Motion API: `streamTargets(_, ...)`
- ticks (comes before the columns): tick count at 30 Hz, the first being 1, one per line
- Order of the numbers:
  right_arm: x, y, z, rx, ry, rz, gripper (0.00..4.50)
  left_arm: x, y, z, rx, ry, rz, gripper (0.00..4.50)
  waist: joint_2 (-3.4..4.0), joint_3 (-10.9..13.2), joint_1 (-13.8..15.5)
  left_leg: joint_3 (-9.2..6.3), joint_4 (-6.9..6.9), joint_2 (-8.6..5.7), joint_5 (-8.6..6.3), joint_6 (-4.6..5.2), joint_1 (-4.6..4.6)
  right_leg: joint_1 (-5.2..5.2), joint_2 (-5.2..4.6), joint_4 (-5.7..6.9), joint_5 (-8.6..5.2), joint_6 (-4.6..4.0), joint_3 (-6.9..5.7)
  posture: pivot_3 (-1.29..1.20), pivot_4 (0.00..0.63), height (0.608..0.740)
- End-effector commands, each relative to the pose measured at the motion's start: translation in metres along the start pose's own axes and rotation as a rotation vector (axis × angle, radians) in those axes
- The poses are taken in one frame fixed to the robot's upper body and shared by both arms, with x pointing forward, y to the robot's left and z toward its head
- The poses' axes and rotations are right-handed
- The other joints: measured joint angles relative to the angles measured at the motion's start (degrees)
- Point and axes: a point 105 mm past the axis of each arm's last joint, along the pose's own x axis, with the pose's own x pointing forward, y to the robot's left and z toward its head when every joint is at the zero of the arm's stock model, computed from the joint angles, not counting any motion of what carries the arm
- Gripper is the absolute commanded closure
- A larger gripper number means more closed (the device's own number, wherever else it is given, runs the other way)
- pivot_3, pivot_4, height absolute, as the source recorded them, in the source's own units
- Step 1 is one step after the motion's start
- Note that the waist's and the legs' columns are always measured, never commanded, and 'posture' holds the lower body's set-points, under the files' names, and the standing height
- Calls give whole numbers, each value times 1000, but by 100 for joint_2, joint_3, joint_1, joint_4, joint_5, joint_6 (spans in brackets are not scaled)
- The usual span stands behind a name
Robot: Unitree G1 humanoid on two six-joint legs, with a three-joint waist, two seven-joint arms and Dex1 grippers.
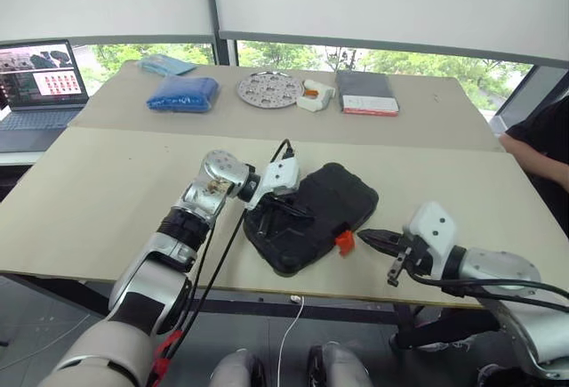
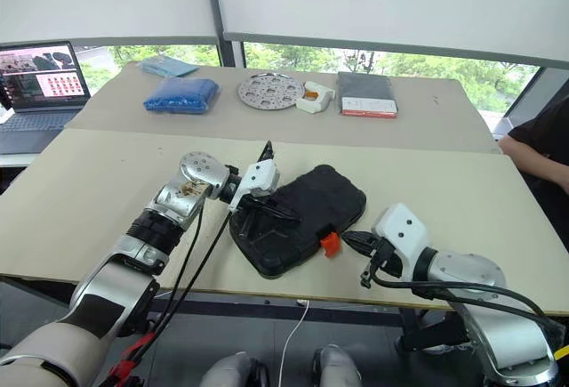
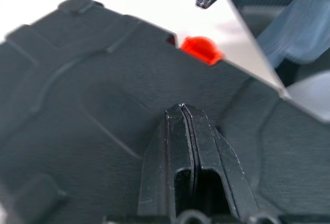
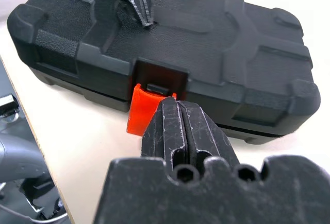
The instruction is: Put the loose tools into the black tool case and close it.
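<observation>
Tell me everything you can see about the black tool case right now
The case is black moulded plastic, a rounded rectangle with raised ribs and textured corners on its lid. It lies flat and shut, angled on the table near the front edge. Its orange latch hangs open, flipped down off the front wall. The left tool, shut, presses on the lid; the right tool, shut, sits at the latch.
</observation>
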Motion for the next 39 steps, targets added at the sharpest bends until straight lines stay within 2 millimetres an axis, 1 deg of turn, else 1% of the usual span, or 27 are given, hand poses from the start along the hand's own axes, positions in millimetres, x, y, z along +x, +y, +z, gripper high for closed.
streamTargets(1, 5, -4, 5, -32, -33, -22, 4500, 1, -11, -30, -3, 122, -28, 4445, 1, -1, 3, 0, 0, 0, -1, 1, 1, 2, -1, -1, 0, 0, -1, 0, 150, 718)
streamTargets(6, 17, -2, 3, -24, -42, -13, 4500, 2, -10, -30, -14, 109, -21, 4445, 4, -6, 4, 0, 1, -1, -5, 8, 11, 9, -5, 0, 1, 2, 0, 0, 150, 718)
streamTargets(10, 20, 1, 3, -34, -39, -4, 4500, 3, -9, -29, -13, 103, -16, 4445, 5, -9, 4, 0, 0, 0, -5, 8, 12, 10, -4, 1, 1, 2, 0, 0, 150, 718)
streamTargets(18, 11, -3, 25, -43, -73, -22, 4500, 6, -8, -25, -3, 84, -9, 4445, 5, -10, 24, 0, 0, 0, -5, 8, 11, 10, -5, 0, 2, 2, -1, 0, 150, 718)
streamTargets(22, 6, 4, 12, -29, -6, -2, 4500, 6, -6, -23, 2, 80, -5, 4445, 5, -9, 50, 0, 0, 0, -7, 12, 10, 10, -6, -3, 2, 2, -2, 0, 150, 718)
streamTargets(26, 6, 8, 0, -17, 27, -1, 4500, 6, -4, -22, 4, 78, 2, 4445, 6, -10, 49, -1, -2, 0, -9, 14, 7, 10, -6, -6, 1, 2, -3, 0, 150, 718)
streamTargets(28, 11, 9, -4, 6, 25, -11, 4500, 5, -3, -21, 8, 81, 2, 4445, 6, -10, 39, 0, -2, 0, -8, 13, 8, 10, -6, -5, 2, 2, -2, 0, 150, 718)
streamTargets(31, 19, 11, -16, 33, 57, -23, 4500, 5, -1, -19, 14, 81, 4, 4445, 4, -11, 42, -2, -2, 2, -8, 13, 9, 10, -5, -5, 2, 3, -4, 0, 150, 718)
streamTargets(34, 22, 11, -23, 38, 73, -31, 4500, 2, 2, -17, 22, 85, 9, 4445, 4, -11, 45, -2, -2, 0, -8, 13, 8, 9, -6, -5, 2, 3, -4, 0, 150, 718)
streamTargets(35, 21, 11, -22, 36, 70, -34, 4500, 1, 3, -16, 24, 87, 11, 4445, 4, -11, 48, -2, -2, 0, -9, 13, 7, 9, -6, -5, 2, 3, -4, 0, 150, 718)
streamTargets(39, 9, 9, 0, 47, 6, -15, 4500, -1, 5, -17, 30, 94, 15, 4445, 4, -11, 47, -3, -2, 0, -9, 14, 3, 6, -5, -6, 3, 4, -4, 0, 150, 718)
